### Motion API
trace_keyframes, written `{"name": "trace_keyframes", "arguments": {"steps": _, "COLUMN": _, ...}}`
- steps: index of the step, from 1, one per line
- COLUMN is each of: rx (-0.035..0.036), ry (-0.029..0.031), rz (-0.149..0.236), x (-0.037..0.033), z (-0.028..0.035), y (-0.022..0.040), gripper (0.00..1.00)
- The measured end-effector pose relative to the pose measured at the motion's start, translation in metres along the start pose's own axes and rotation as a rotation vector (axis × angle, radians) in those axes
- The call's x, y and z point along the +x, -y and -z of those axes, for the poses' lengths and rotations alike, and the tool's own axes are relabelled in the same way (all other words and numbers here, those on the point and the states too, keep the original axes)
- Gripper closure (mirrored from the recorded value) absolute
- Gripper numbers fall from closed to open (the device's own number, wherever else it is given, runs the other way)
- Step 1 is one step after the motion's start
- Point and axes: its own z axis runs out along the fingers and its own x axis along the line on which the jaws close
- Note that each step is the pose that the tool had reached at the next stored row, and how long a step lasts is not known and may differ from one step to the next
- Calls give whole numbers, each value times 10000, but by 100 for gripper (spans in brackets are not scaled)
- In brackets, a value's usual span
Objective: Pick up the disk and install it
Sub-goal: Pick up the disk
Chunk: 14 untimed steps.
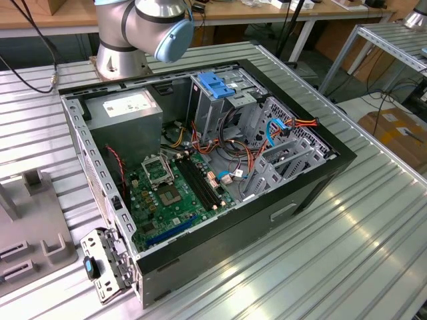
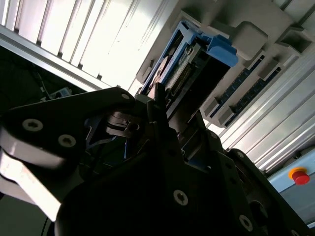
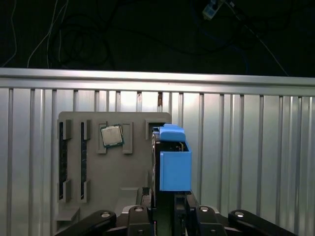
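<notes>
The disk (image 3: 174, 162) hangs in the gripper above a grey holder tray (image 3: 113, 177), its blue carrier rail facing us in both wrist views. The end effector (image 3: 169, 199) straddles the disk's near end; it is clamped. A processor chip (image 3: 111, 135) sits in the tray on the ribbed metal bench (image 3: 246, 162). In the exterior view, an open computer case (image 1: 313, 180) lies on the bench.

In the first wrist view, the gripped end of the disk (image 3: 174, 169) is covered by the tool (image 3: 164, 215), which is itself cut off by the picture's edge. In the exterior view, the arm (image 1: 143, 30) is cut off at the top edge, and the grey holder (image 1: 30, 233) on the worktop (image 1: 320, 253) is cut off at the exterior view's left.
</notes>
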Motion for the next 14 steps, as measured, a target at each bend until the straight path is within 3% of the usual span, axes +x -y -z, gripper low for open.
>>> {"name": "trace_keyframes", "arguments": {"steps": 14, "rx": 0, "ry": 4, "rz": 0, "x": 0, "z": 14, "y": -1, "gripper": 65}}
